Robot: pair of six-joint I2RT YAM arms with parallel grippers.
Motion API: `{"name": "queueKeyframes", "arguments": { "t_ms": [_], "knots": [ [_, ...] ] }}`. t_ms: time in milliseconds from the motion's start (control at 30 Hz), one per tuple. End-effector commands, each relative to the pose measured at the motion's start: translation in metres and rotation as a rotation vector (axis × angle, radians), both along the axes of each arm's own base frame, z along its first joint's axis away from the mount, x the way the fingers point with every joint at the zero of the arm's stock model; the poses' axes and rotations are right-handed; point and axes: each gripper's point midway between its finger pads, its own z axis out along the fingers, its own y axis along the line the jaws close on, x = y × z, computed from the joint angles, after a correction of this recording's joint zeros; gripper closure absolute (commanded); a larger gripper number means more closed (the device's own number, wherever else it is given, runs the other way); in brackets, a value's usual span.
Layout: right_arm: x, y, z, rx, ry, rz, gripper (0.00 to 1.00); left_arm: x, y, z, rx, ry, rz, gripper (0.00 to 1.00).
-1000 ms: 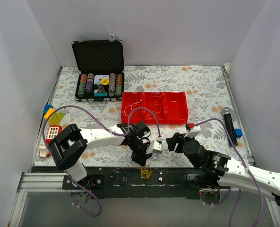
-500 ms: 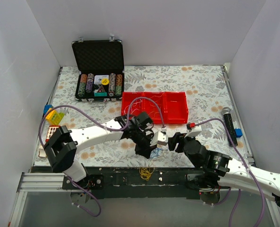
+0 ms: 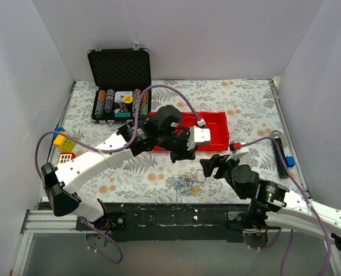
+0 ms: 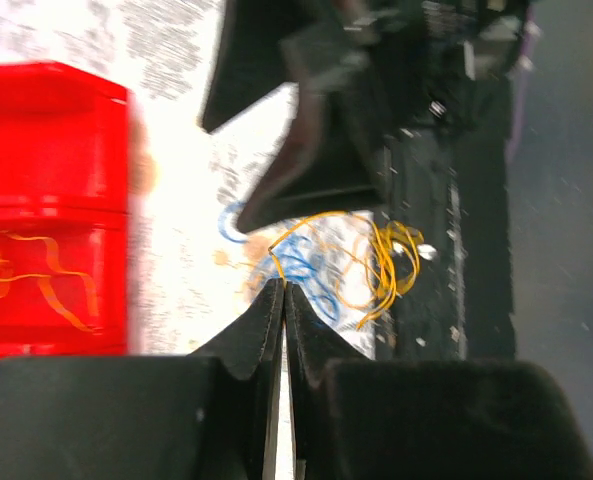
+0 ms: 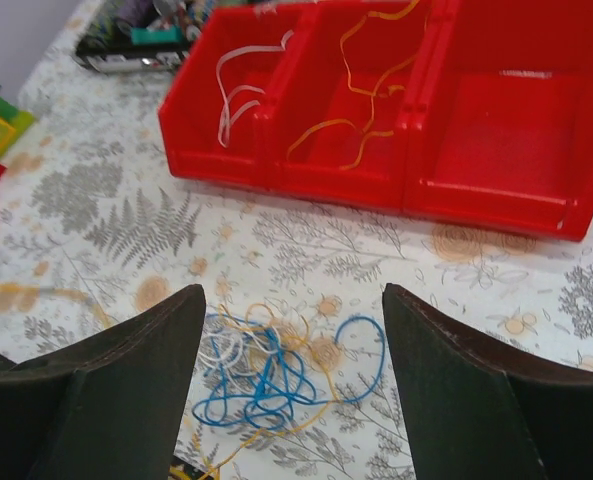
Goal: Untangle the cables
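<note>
The cables (image 3: 186,183) lie as a small blue, yellow-orange and white tangle on the flowered table, in front of the red tray (image 3: 218,140). My left gripper (image 3: 184,154) hangs above and behind them. In the left wrist view its jaws (image 4: 281,285) are shut, with a yellow-orange strand (image 4: 321,217) pinched at the tips and running down towards the tangle (image 4: 301,265). My right gripper (image 3: 209,167) is open just right of the tangle. In the right wrist view the tangle (image 5: 276,362) lies between its spread fingers (image 5: 294,295), untouched.
The red tray holds a white wire (image 5: 231,90) in its left compartment and an orange wire (image 5: 351,120) in the middle one. No wire lies on the black front rail. An open chip case (image 3: 119,86) stands at the back left, toy blocks (image 3: 64,141) at the left, a black cylinder (image 3: 278,150) at the right.
My left arm has risen from the table's near edge and swung back towards the red tray. The tangle now lies uncovered on the table. My right gripper has shifted slightly.
</note>
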Motion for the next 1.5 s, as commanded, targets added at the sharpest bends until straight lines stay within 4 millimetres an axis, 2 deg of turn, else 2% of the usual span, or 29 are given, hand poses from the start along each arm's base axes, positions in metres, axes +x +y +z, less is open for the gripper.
{"name": "queueKeyframes", "arguments": {
  "t_ms": [0,133,300,467,633,767,933,1100,1267,1400,1467],
  "knots": [
    [0.003,0.003,0.073,0.152,-0.129,0.014,0.19,0.042,0.001,0.071,-0.170,-0.168,0.202,1.00],
    [0.002,-0.004,0.101,0.233,-0.181,0.006,0.18,0.070,0.006,0.096,-0.229,-0.271,0.343,1.00],
    [0.002,-0.005,0.124,0.255,-0.213,0.012,0.17,0.088,0.010,0.117,-0.283,-0.342,0.440,1.00],
    [0.002,0.015,0.141,0.252,-0.272,0.081,0.10,0.087,0.006,0.140,-0.335,-0.346,0.431,1.00],
    [0.013,0.043,0.130,0.143,-0.269,0.108,0.09,0.083,0.004,0.156,-0.369,-0.343,0.418,1.00],
    [0.023,0.055,0.107,0.078,-0.253,0.089,0.13,0.079,0.007,0.179,-0.409,-0.355,0.412,1.00],
    [0.028,0.065,0.083,0.058,-0.230,0.079,0.26,0.075,0.011,0.207,-0.465,-0.371,0.409,1.00],
    [0.021,0.072,0.029,0.040,-0.128,0.112,0.39,0.076,0.022,0.254,-0.588,-0.442,0.451,1.00],
    [0.008,0.068,-0.036,0.008,-0.001,0.134,0.40,0.079,0.033,0.304,-0.727,-0.529,0.500,1.00],
    [-0.004,0.061,-0.078,-0.011,0.099,0.138,0.41,0.080,0.046,0.343,-0.843,-0.594,0.546,1.00],
    [-0.010,0.058,-0.095,-0.011,0.139,0.144,0.47,0.082,0.053,0.360,-0.894,-0.620,0.584,1.00]
  ]
}}
